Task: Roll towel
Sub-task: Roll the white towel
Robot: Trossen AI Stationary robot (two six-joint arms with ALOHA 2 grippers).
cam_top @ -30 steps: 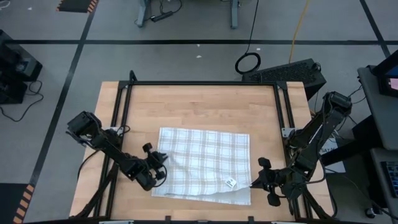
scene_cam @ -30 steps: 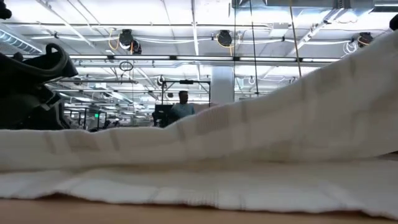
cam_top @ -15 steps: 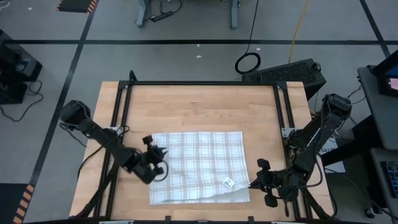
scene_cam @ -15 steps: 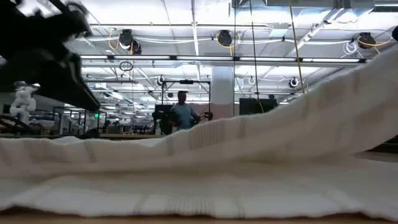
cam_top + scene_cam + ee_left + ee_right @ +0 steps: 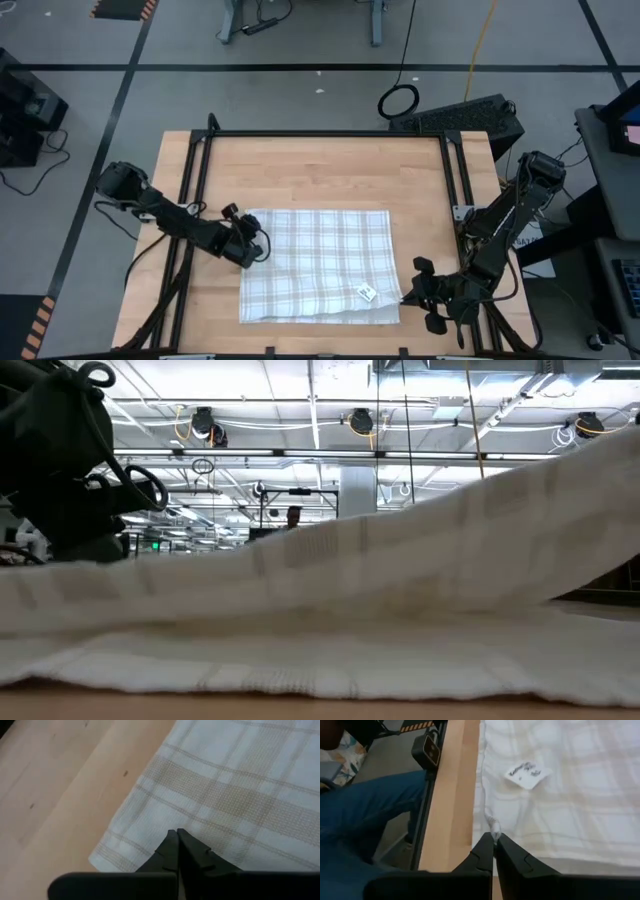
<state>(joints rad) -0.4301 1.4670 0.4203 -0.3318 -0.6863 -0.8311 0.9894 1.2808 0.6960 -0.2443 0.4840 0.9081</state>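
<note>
The white plaid towel (image 5: 320, 265) lies spread on the wooden table, with its small tag (image 5: 367, 293) near the near right corner. My left gripper (image 5: 256, 246) is shut, its tips over the towel's left edge near the far left corner (image 5: 95, 857). My right gripper (image 5: 405, 297) is shut on the towel at its near right corner. In the low view the towel (image 5: 330, 610) rises from the table toward the right. My left gripper's shut fingertips (image 5: 172, 840) stand over the towel just inside its left edge; I cannot tell whether they touch it. My right gripper pinches a small bit of the towel's right edge (image 5: 493, 824) between its two fingers, at the near right corner. The fingers come in from the table's right. That corner is raised and the rest lies on the table.
A black frame (image 5: 325, 134) runs along the table's far and side edges. Bare wood (image 5: 320, 175) lies beyond the towel's far edge. A person's leg in blue cloth (image 5: 370, 810) shows beside the table's edge in the right wrist view.
The towel has slid a little toward the table's left edge, and its rumpled left side has spread flat. My left gripper has gone toward the left edge, then toward the far edge along the towel's left side.
</note>
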